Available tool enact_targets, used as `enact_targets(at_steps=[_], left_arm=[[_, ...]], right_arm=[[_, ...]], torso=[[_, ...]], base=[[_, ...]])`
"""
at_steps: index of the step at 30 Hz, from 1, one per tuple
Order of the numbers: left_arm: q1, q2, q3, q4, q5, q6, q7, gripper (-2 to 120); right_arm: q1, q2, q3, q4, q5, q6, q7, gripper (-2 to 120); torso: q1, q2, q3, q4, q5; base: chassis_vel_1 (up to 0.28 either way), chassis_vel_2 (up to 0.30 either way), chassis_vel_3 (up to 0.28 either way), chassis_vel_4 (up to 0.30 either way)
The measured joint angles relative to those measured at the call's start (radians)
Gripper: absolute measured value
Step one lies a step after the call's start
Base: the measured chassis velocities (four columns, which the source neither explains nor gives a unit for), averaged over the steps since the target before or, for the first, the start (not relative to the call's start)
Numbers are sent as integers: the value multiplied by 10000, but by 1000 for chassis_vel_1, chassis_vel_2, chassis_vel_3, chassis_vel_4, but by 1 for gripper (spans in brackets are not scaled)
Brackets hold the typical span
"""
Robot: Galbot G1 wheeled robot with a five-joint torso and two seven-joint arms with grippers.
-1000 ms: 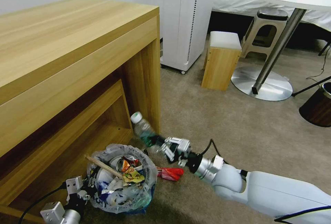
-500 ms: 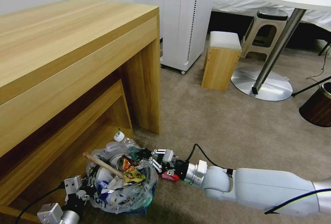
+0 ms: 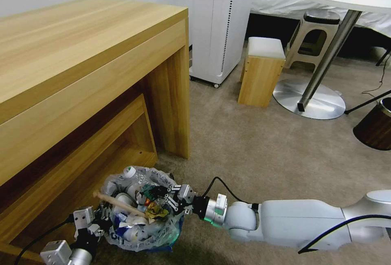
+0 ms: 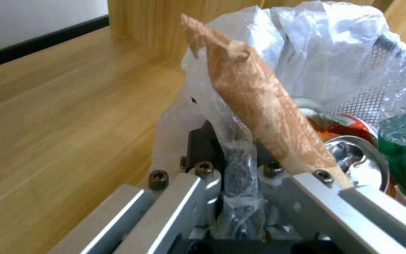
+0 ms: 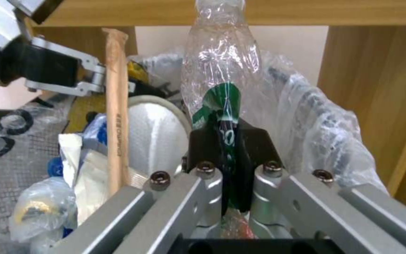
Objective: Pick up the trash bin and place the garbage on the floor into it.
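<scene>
The trash bin [image 3: 166, 233], blue with a translucent bag over its rim, stands on the beige floor [image 3: 264, 151] beside the desk's lower shelf, heaped with garbage. My left gripper [image 3: 105, 215] is shut on the bin's bagged rim [image 4: 239, 165]. A wooden stick [image 3: 118, 204] [image 4: 259, 106] juts from the heap next to a crushed can [image 4: 356, 153]. My right gripper [image 3: 163, 193] [image 5: 226, 141] reaches over the bin, shut on the plastic bottle [image 3: 136, 177] [image 5: 219, 70] at its green label; the bottle's white cap points toward the desk.
A wooden desk [image 3: 81, 65] with a low shelf stands right behind the bin. Farther off are a white appliance [image 3: 220, 24], a small wooden stool [image 3: 262, 71], a round table's steel foot [image 3: 315, 100] and a dark brown bin [image 3: 374, 126]. Open carpet lies to the right.
My right gripper has carried the plastic bottle down and to the left, from beside the desk's leg to over the bin's heap. The left gripper keeps its hold on the rim.
</scene>
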Motion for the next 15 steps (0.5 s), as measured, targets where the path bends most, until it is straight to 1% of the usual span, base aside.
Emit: enact_targets(at_steps=[2, 3, 4, 5, 7, 8, 9, 10, 12, 13, 15], left_arm=[[-13, -10, 9, 30, 0, -9, 3, 3], [-29, -27, 32, 59, 1, -15, 9, 3], [-46, -39, 52, 79, 4, -15, 14, 3], [-46, -39, 52, 79, 4, -15, 14, 3], [-90, -53, 84, 122, 13, -16, 18, 3], [-100, -54, 89, 139, 15, -17, 20, 3], [-100, -54, 89, 139, 15, -17, 20, 3], [-105, -54, 95, 167, 24, -16, 21, 3], [-108, -54, 97, 200, 42, -17, 22, 3], [-108, -54, 97, 200, 42, -17, 22, 3], [-108, -62, 108, 202, 59, -16, 23, 3]], right_arm=[[-11, -5, -8, 19, 1, -19, 47, 3], [-27, -27, -2, 55, 1, -21, 71, 5], [-45, -63, 25, 116, 5, -22, 72, 10], [-45, -63, 25, 116, 5, -22, 72, 10], [-126, -160, 189, 258, -2, -25, 80, 19], [-167, -198, 271, 316, -18, -24, 78, 22], [-167, -198, 271, 316, -18, -24, 78, 22], [-224, -250, 414, 403, -44, -22, 75, 29], [-305, -333, 620, 531, -75, -2, 60, 37], [-305, -333, 620, 531, -75, -2, 60, 37], [-358, -405, 764, 614, -91, 3, 43, 47]], torso=[[0, 0, 0, 0, 0], [0, 0, 0, 0, 0], [0, 0, 1, 0, 0], [0, 0, 1, 0, 0], [0, 0, 0, 0, -1], [-1, 0, 0, 0, 0], [-1, 0, 0, 0, 0], [0, 0, 0, -1, 0], [0, 0, 0, 0, 0], [0, 0, 0, 0, 0], [0, 0, 0, 0, 0]], base=[[0, 0, 0, 0], [0, 0, 0, 0], [0, 0, 0, 0], [0, 0, 0, 0], [0, 0, 0, 0], [0, 0, 0, 0], [0, 0, 0, 0], [0, 0, 0, 0], [0, 0, 0, 0], [0, 0, 0, 0], [0, 0, 0, 0]])
